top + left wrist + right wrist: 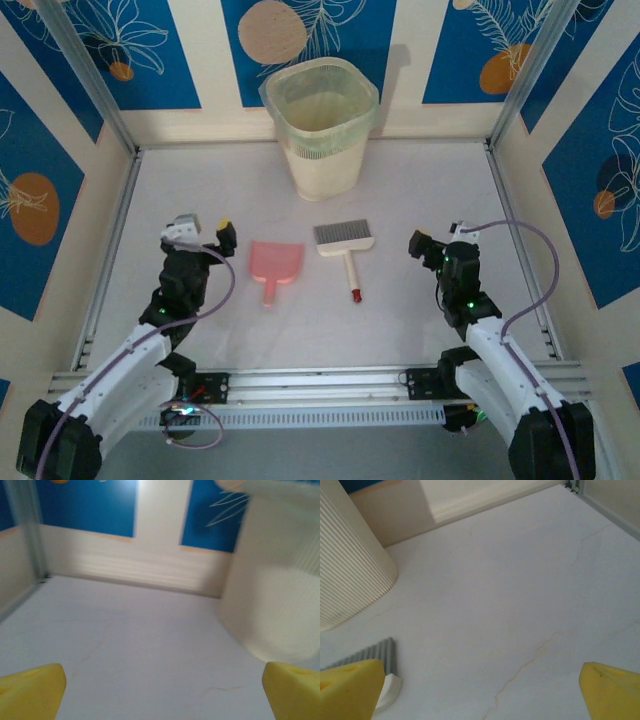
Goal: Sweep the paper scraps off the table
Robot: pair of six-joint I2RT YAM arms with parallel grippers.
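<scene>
Left gripper: jaws wide apart, nothing between them. Its wrist view has the two yellow pads at the lower left and lower right corners of the frame, with bare surface between.

Right gripper: jaws likewise fully parted and holding nothing. Its wrist view has a yellow pad in each lower corner.

Between the two grippers, at the centre of the top view, two tools lie flat and apart from each other. The flat pink plastic dustpan sits just right of the left gripper, handle toward the bottom of the frame. The cream-backed hand brush with grey bristles and a red-tipped handle sits right of it, well apart from the right gripper. Neither tool is touched by a gripper.

Beyond them, at upper centre, a pale ribbed translucent plastic bin stands upright near the back wall.

The white-grey matte tabletop reads as plain surface around the tools, marked by faint hairline cracks in the right wrist view.

Paper scraps: their location cannot be established. The bin wall is too hazy to read its contents, and the left wrist view is blurred.

Assessment: with both tools set down, both jaws free and the surface looking swept, the task appears complete or very nearly so. What remains, if anything, is to confirm that the scraps lie in the bin
</scene>
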